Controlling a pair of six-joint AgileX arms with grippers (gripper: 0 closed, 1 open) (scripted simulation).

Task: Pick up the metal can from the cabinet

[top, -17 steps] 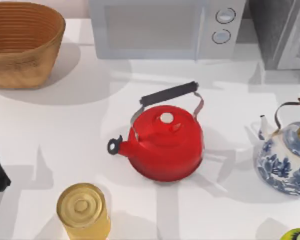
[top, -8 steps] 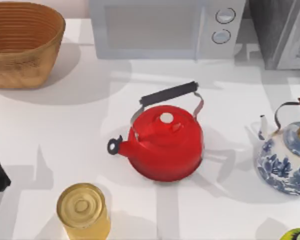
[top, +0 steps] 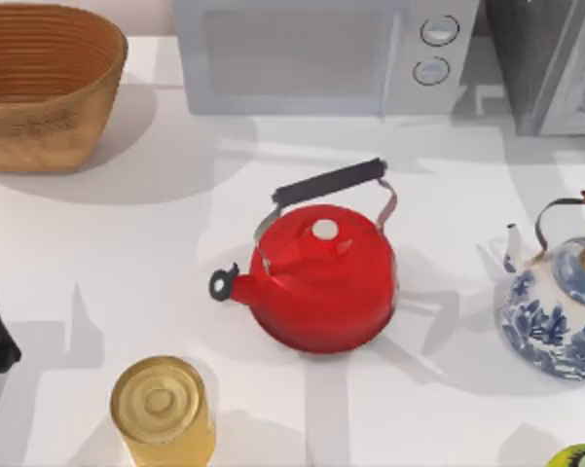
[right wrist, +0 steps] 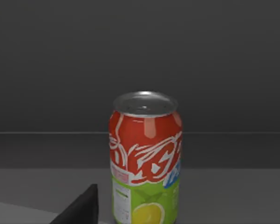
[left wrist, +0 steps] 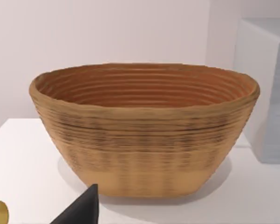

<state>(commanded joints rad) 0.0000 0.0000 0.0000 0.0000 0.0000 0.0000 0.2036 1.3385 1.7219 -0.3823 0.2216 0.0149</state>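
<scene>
Here our right wrist view faces the metal can (right wrist: 146,158), an upright cylinder with a dull silver lid and a glossy red, white and green wrap, standing on a dark grey cabinet shelf (right wrist: 233,196). How our right gripper stands, we cannot tell. From above, a shiny red kettle (top: 321,277) with a black handle sits mid-table, a blue-and-white teapot (top: 555,321) at the right, a gold-lidded jar (top: 163,411) near the front. Our left arm is parked at the left edge, its wrist view facing a ribbed woven basket (left wrist: 144,128); its grip we cannot tell.
</scene>
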